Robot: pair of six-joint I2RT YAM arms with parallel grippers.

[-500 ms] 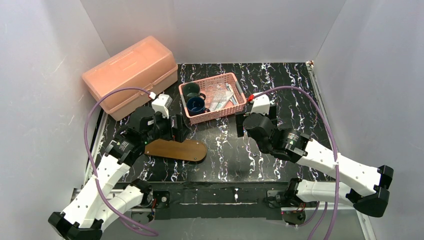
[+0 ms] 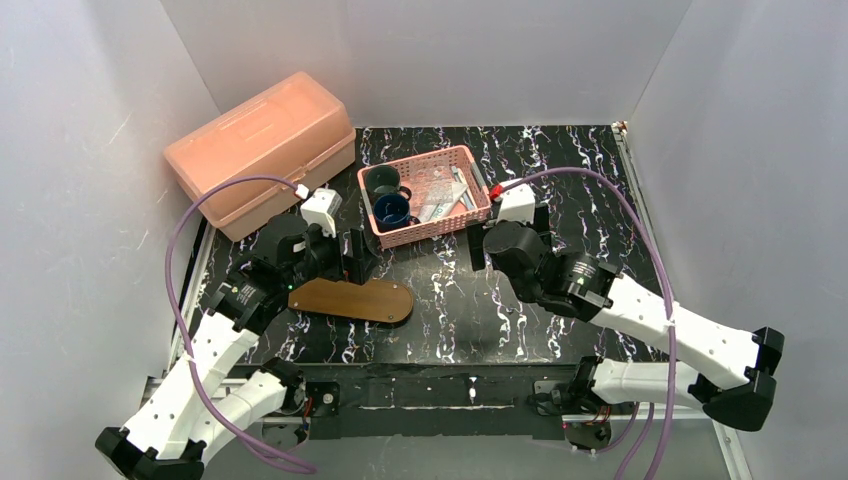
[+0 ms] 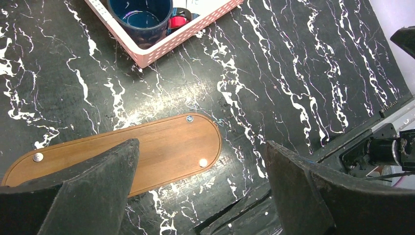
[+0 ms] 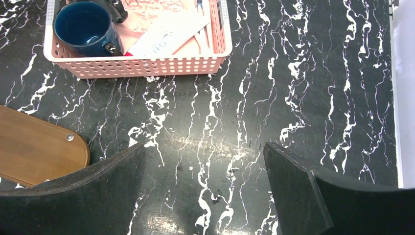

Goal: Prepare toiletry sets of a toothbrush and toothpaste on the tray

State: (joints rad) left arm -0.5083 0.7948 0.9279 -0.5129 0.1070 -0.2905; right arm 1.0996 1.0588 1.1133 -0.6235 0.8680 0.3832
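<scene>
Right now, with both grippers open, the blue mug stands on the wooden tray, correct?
No: the blue mug stands in the pink basket, not on the wooden tray; the right wrist view shows it. The left gripper and right gripper are open.

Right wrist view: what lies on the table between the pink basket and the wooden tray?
Nothing. Between the basket and the tray there is only bare black, white-veined table, as the right wrist view shows.

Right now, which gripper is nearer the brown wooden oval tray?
Left. The left gripper hangs above that tray's far edge; the right gripper is beyond its right end, beside the pink plastic basket.
</scene>
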